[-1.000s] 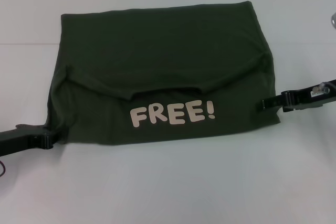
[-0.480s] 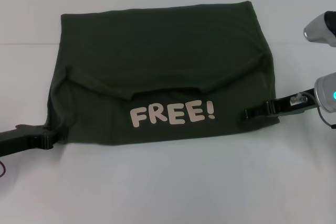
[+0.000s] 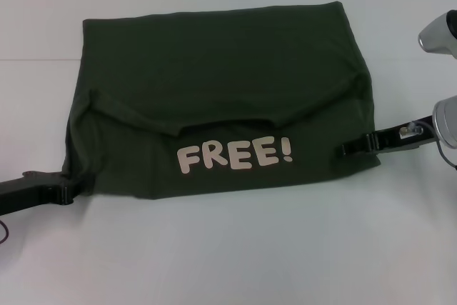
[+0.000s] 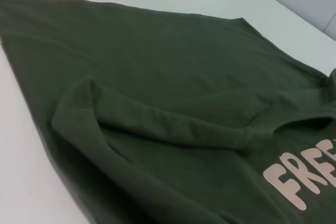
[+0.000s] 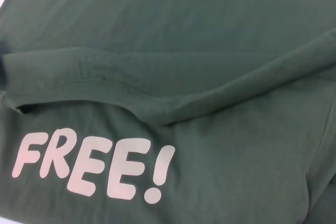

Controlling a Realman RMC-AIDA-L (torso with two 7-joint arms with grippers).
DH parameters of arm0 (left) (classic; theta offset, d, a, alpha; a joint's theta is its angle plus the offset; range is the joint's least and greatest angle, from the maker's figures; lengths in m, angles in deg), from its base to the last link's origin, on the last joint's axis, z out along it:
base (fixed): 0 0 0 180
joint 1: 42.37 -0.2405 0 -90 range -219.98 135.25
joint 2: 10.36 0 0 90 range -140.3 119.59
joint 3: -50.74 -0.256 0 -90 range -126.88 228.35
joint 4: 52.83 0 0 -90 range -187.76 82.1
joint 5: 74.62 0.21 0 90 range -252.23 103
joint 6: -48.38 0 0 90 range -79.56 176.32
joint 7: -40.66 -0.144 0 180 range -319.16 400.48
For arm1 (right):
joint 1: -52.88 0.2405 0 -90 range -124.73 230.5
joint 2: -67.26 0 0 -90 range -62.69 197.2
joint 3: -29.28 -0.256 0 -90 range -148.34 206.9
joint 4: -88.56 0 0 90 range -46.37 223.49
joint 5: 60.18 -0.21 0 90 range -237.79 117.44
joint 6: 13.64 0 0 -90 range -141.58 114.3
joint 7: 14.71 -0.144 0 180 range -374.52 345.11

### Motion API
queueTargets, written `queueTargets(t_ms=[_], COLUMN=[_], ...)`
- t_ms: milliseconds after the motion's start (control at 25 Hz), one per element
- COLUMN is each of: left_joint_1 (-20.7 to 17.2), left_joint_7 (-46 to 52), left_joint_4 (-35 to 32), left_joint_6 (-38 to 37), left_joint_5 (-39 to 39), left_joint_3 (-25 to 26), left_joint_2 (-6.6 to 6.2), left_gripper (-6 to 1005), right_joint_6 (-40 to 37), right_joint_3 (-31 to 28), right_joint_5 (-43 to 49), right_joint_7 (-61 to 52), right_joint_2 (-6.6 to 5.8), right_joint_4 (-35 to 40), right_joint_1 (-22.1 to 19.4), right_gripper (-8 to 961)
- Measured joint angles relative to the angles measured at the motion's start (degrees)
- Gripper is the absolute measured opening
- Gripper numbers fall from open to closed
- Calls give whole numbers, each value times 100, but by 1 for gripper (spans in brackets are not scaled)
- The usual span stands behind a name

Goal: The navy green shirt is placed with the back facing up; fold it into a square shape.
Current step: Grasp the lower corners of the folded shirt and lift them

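Observation:
The navy green shirt (image 3: pixel 214 83) lies folded into a wide rectangle on the white table (image 3: pixel 228 255). A folded-over layer with the collar edge lies across it. Below that fold, pale "FREE!" lettering (image 3: pixel 234 156) faces up near the front edge. My left gripper (image 3: pixel 69 191) lies low on the table at the shirt's front left corner, touching the fabric's edge. My right gripper (image 3: pixel 345 149) reaches in over the shirt's right edge, level with the lettering. The left wrist view shows the shirt (image 4: pixel 157 77) and its creased fold close up. In the right wrist view the shirt (image 5: pixel 184 24) fills the picture with the lettering (image 5: pixel 89 169).
The right arm's white joints (image 3: pixel 443 112) stand at the right border of the head view. Bare white table surrounds the shirt on all sides, with the widest strip in front.
The right gripper pushed in over the shirt's right edge, then drew back slightly to the right; its white arm joints came into view. The left gripper stayed at the same height. The shirt has not moved.

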Motion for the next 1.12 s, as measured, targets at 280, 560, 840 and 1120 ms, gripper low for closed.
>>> queueTargets(t_ms=[280,560,840,1120], left_joint_1=[0,8,6,40], left_joint_7=[6,14,154,705], left_joint_4=[-4,-19,-41,-41], left_joint_6=[-23,-50,-201,-756], left_joint_5=[-3,-3,-1,85], left_joint_3=[0,-1,0,-30], left_joint_2=[-6,-22,-79,-308], left_gripper=[69,67,67,68], right_joint_6=[-2,6,-23,-438], right_joint_3=[-17,-15,-32,-175], right_joint_5=[18,36,7,-87], right_joint_7=[-40,-27,6,304], right_joint_2=[-19,-24,-78,-160], right_joint_4=[3,6,6,6], right_joint_1=[-5,-12,-94,-216], right_gripper=[599,286,154,55])
